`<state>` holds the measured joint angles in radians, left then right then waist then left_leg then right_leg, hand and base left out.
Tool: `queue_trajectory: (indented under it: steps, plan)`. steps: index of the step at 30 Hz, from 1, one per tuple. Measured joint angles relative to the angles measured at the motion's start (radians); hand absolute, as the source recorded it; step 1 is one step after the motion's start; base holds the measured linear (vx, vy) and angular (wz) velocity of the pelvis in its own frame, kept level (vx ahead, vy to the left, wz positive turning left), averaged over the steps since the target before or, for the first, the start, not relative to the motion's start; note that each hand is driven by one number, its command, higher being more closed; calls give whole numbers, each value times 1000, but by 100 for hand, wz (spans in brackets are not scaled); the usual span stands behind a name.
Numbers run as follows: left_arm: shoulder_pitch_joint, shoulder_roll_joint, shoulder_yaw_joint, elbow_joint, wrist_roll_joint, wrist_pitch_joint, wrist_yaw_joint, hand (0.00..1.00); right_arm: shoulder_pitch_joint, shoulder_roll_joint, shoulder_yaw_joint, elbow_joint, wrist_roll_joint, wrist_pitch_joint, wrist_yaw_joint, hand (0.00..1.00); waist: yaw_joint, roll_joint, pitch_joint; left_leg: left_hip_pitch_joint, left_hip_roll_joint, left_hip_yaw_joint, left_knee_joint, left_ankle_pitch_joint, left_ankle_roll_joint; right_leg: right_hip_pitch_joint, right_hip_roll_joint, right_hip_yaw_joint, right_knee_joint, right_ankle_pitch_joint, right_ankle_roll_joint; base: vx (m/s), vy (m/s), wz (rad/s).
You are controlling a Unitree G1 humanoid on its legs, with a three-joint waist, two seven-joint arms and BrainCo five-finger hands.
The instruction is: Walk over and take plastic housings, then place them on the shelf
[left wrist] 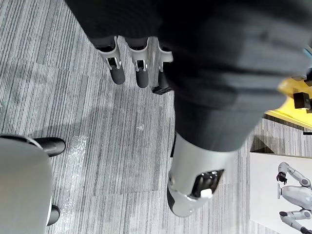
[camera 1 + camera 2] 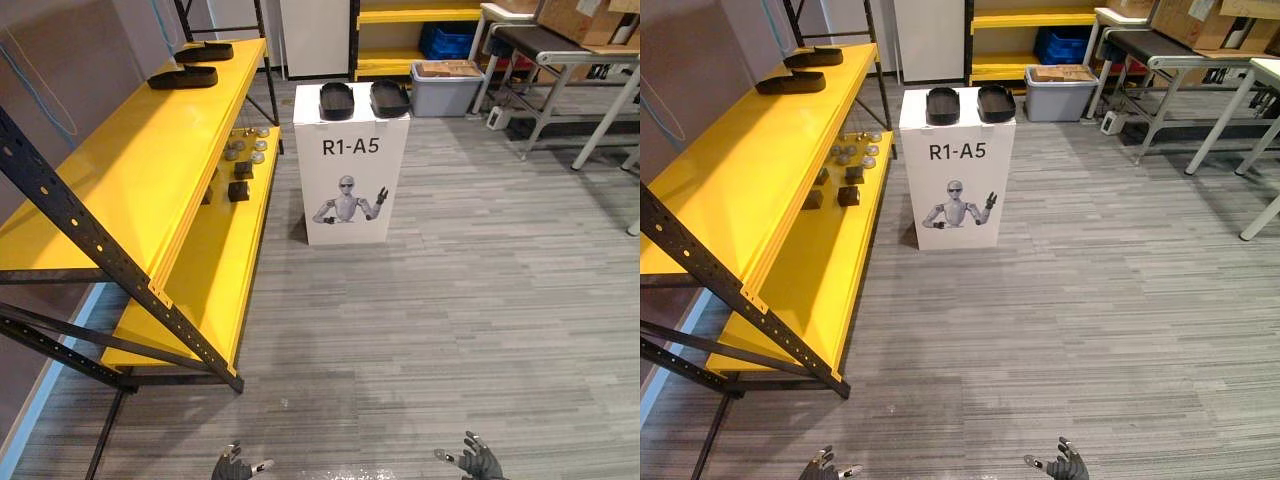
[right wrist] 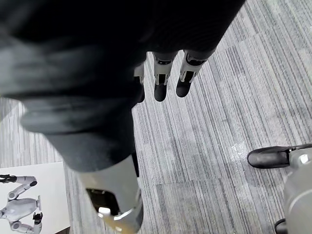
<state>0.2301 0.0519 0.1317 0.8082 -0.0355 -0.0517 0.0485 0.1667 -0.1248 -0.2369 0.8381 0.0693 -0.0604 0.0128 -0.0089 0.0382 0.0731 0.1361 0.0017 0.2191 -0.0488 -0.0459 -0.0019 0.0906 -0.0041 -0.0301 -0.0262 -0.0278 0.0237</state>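
Two black plastic housings [image 2: 337,100] [image 2: 389,98] lie side by side on top of a white box [image 2: 350,190] with a robot picture, a few steps ahead. Two more black housings [image 2: 184,77] [image 2: 205,51] rest at the far end of the yellow shelf's top board [image 2: 130,170]. My left hand [image 2: 233,466] and right hand [image 2: 478,461] hang low at the near edge of the eye views, both open and holding nothing. The wrist views show straight fingers [image 1: 117,73] [image 3: 161,90] over bare floor.
The yellow shelf's lower board [image 2: 215,260] carries small dark and silver parts [image 2: 245,160]. Its black frame post [image 2: 110,265] slants toward me on the left. A grey bin [image 2: 446,88], a blue crate [image 2: 447,40] and metal tables [image 2: 570,60] stand behind the box. Grey plank floor lies between.
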Motion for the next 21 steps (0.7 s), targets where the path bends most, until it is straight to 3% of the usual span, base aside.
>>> queue_trajectory:
  steps: [21]
  plan:
    - [0,-4,1,-34,-32,0,-6,0,-19,4,0,-4,4,0,-13,0,12,1,1,-4,6,53,-13,-4,-3,-24,13,54,-16,15,-11,-38,-23,-8]
